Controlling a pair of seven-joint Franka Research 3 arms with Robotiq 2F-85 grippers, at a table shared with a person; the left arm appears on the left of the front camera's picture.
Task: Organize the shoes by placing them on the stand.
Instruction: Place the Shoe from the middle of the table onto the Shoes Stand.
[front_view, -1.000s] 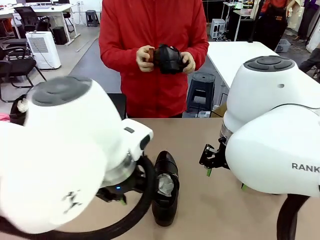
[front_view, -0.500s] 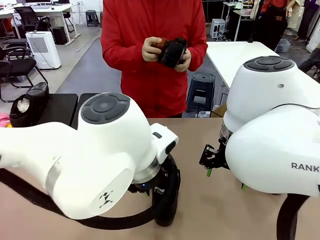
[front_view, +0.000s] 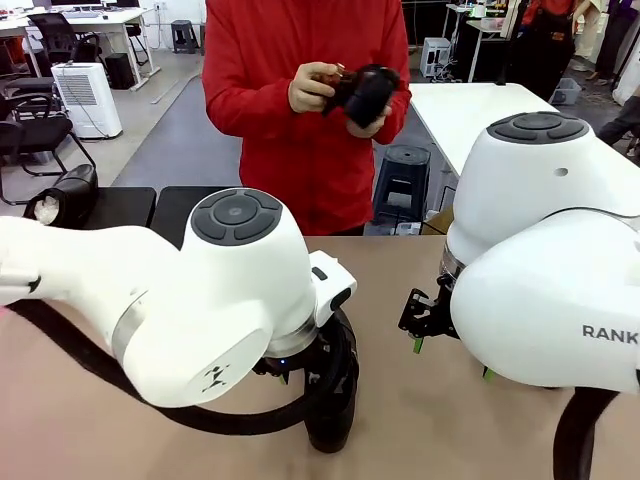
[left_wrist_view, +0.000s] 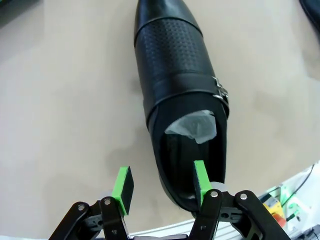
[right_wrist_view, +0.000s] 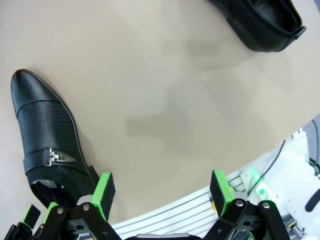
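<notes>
One black shoe (left_wrist_view: 180, 90) with white paper inside lies on the tan table, toe pointing away from my left gripper (left_wrist_view: 161, 185). That gripper is open and straddles the shoe's side wall near the heel, one green pad (left_wrist_view: 200, 180) over the opening and the other outside. In the front view my left arm covers most of this shoe (front_view: 335, 405). My right gripper (right_wrist_view: 163, 192) hangs open over bare table, beside the same shoe (right_wrist_view: 45, 135). Another shoe (right_wrist_view: 260, 22) lies farther off. A further shoe (front_view: 62, 195) sits on the black stand (front_view: 120, 205). The person holds one more shoe (front_view: 365, 92).
The person in red stands at the far edge, holding a small brown brush (front_view: 330, 75) against the shoe in hand. My right arm (front_view: 540, 290) bulks over the table's right side. A stool (front_view: 402, 180) and a white table (front_view: 470, 110) stand behind.
My left arm has swung right and down over the shoe on the table, hiding most of it. The person has lifted and turned the held shoe toward the right.
</notes>
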